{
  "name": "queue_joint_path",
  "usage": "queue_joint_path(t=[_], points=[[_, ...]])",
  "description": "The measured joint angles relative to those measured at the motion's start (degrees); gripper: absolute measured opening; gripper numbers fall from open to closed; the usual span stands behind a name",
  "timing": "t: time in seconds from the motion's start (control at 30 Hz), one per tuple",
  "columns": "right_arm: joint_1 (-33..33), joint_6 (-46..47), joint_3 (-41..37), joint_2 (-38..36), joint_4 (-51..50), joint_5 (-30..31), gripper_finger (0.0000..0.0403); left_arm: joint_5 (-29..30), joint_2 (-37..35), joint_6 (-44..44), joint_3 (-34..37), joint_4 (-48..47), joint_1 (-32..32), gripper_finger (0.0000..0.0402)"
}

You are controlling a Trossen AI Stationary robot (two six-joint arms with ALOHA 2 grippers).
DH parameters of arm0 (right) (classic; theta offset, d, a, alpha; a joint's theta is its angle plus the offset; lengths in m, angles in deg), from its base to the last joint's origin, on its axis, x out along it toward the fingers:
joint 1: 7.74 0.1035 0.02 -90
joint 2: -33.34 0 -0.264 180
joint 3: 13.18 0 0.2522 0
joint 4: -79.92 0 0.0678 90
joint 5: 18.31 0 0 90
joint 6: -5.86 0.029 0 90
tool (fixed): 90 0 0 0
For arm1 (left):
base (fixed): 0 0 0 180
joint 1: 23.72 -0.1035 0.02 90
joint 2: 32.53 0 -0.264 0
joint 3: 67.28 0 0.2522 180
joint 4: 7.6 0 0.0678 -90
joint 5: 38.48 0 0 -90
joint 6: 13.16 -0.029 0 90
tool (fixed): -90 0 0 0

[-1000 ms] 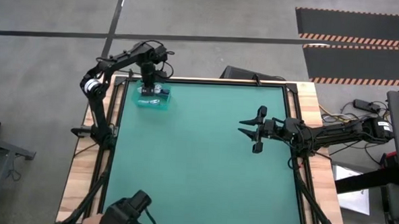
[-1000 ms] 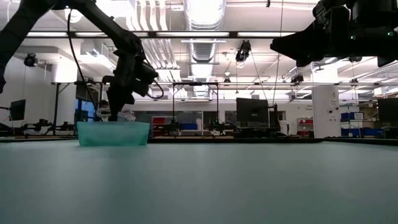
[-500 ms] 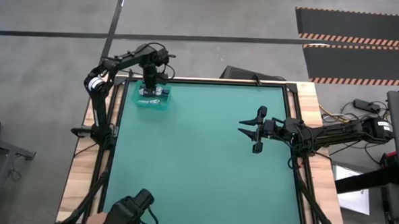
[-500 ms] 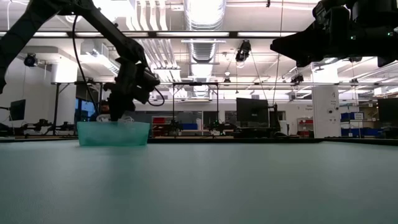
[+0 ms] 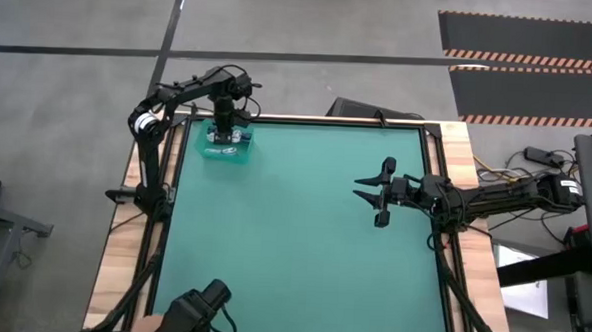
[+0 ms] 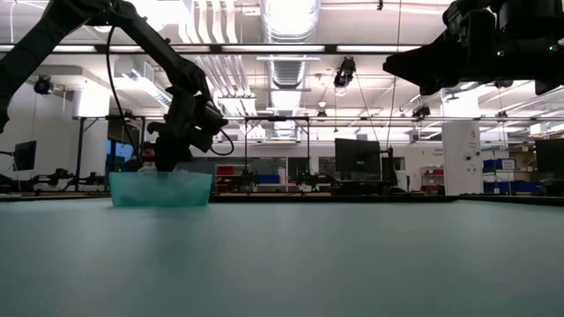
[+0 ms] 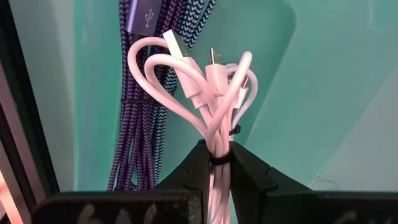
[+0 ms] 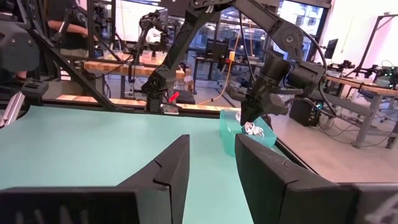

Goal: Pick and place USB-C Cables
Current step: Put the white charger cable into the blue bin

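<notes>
Over the teal tray (image 5: pixel 223 149) at the bench's (image 5: pixel 302 246) far left corner, left claw (image 7: pixel 217 163) pinched a white USB-C cable bundle (image 7: pixel 208 93); purple braided cable (image 7: pixel 146 99) lay beside it, USB trident mark legible. Right claw (image 5: pixel 377 197) hovered spread.

Surface (image 5: pixel 303 236): green mat with wooden side borders. One item resting on it: translucent teal tray (image 5: pixel 224 149), at the far left corner.
</notes>
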Motion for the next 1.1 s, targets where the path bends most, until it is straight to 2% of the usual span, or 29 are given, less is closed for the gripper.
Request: queue_joint_path(t=[0.77,1.1], points=[[0.0,-0.17,0.0,0.0,0.0,0.0,0.0118,0.02,-0.05,-1.38,2.58,0.95,0.0,0.0028],[0.02,-0.39,0.0,0.0,0.02,0.0,0.0118,0.07,-0.19,-2.31,2.99,1.57,0.0,0.0073]])
